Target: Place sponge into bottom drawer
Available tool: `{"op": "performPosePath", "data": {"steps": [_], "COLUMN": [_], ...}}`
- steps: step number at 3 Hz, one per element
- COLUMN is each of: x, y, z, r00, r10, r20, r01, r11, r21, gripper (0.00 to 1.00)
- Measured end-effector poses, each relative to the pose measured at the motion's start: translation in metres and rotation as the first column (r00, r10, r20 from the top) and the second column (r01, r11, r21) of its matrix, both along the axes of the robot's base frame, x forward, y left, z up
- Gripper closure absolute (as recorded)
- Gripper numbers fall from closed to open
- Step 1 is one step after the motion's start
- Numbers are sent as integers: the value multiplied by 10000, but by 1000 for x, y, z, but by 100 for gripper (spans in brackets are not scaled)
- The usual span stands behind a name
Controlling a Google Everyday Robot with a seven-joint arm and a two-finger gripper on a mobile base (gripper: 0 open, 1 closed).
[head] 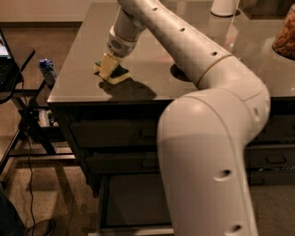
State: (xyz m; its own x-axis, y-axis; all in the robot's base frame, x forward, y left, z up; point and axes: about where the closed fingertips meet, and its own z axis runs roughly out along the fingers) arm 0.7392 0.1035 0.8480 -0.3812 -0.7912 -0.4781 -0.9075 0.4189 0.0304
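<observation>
The sponge [119, 74], green on top with yellow foam below, is held just above the grey counter [83, 60] near its front left corner. My gripper [108, 67] is closed on the sponge, reaching in from the upper right, and its pale tip covers the sponge's left part. The bottom drawer [131, 201] of the dark cabinet stands pulled open at floor level, directly below that corner. Its dark flat inside is bare and its pale front rim [129, 229] faces the camera. My large white arm [207, 152] hides the drawer's right part.
Two shut shallower drawers [115, 134] sit above the open one. A white cylinder [224, 6] and a snack container [285, 33] stand at the back right of the counter. A blue can [47, 70], a laptop stand [14, 69] and cables [30, 184] are at left.
</observation>
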Motion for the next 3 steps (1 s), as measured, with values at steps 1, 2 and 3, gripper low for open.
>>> {"op": "performPosePath", "data": {"steps": [1, 2, 3], "x": [-59, -59, -78], "y": [-4, -4, -13], "z": [12, 12, 9], "r00": [9995, 9995, 9993], "r10": [312, 312, 237], "r20": [-23, -25, -286], "r01": [-312, -312, -241], "r11": [9995, 9995, 9996], "r21": [-91, -91, -160], "gripper": [100, 100, 100]}}
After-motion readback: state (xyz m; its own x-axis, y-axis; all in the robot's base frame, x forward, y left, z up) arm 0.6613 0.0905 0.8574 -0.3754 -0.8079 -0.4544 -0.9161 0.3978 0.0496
